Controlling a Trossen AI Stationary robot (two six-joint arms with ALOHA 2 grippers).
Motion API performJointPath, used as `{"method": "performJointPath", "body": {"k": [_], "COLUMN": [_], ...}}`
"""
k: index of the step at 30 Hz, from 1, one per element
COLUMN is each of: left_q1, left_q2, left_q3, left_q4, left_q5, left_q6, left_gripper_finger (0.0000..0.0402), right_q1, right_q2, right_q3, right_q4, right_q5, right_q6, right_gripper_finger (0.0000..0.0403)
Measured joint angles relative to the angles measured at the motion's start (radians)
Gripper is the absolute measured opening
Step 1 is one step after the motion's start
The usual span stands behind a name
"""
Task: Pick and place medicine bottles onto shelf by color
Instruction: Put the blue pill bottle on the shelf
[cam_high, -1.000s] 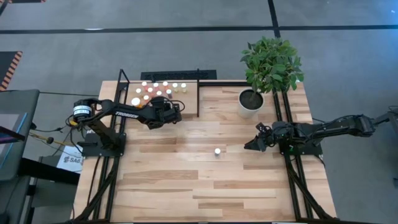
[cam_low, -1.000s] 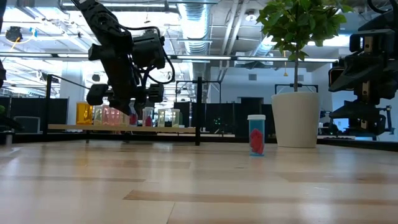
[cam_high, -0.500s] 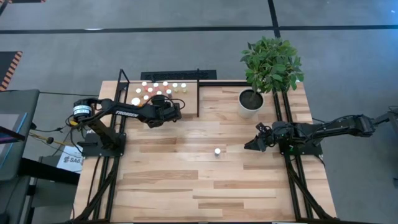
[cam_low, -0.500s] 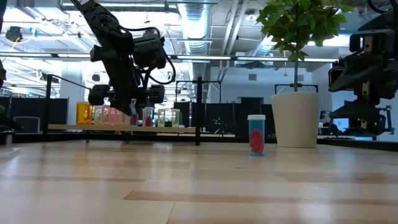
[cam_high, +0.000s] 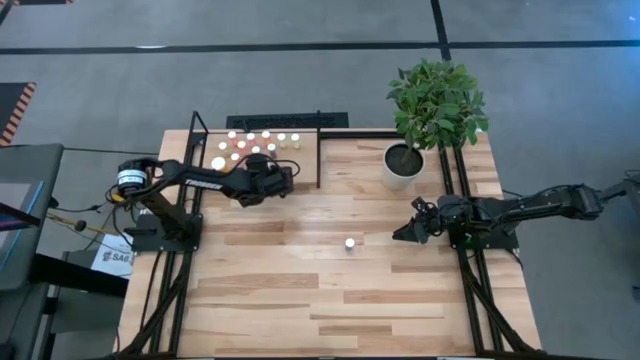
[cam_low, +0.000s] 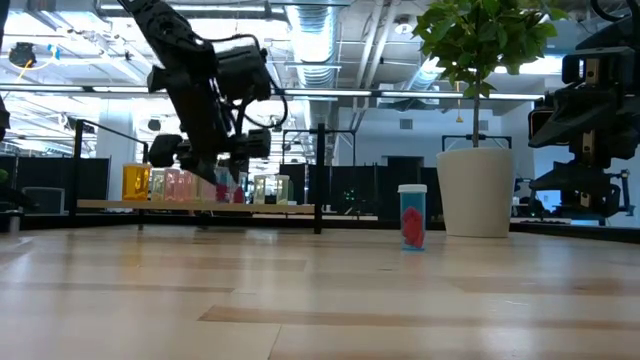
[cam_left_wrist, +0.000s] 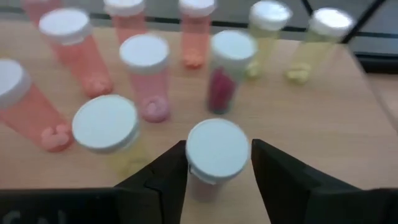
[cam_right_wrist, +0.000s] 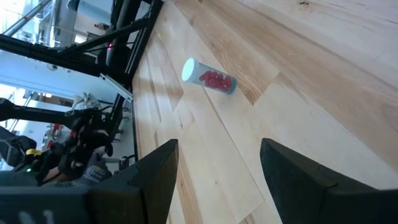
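From above, the left gripper (cam_high: 272, 172) hangs over the near edge of the shelf (cam_high: 305, 152), where the medicine bottles (cam_high: 238, 148) stand clustered, while the right gripper (cam_high: 408, 231) waits near the bench's (cam_high: 300, 290) right edge, with a lone bottle (cam_high: 349, 243) upright just left of it. At bench height that bottle (cam_low: 412, 217) shows red contents, left of the white plant pot (cam_low: 478, 193). The left wrist view has the jaws parted around a white-capped bottle (cam_left_wrist: 217, 152), fingers (cam_left_wrist: 171, 168) just off its cap; the right wrist view shows jaws wide, holding nothing.
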Motion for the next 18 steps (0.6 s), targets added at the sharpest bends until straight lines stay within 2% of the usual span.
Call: {"method": "performJointPath", "body": {"k": [10, 18], "left_q1": [-0.047, -0.079], "left_q2": [-0.005, -0.005], "left_q3": [0.043, 0.084], "left_q4": [-0.042, -0.105], "left_q5": [-0.035, -0.045], "left_q6": [0.043, 0.039], "left_gripper_finger": [0.0183, 0.0233], "right_q1": [0.0, 0.0], "right_q2": [0.0, 0.0], "right_q3": [0.0, 0.0], "right_q4": [0.0, 0.0], "right_q5": [0.0, 0.0], "right_q6": [0.0, 0.0], "right_gripper_finger": [0.0249, 0.0249]}}
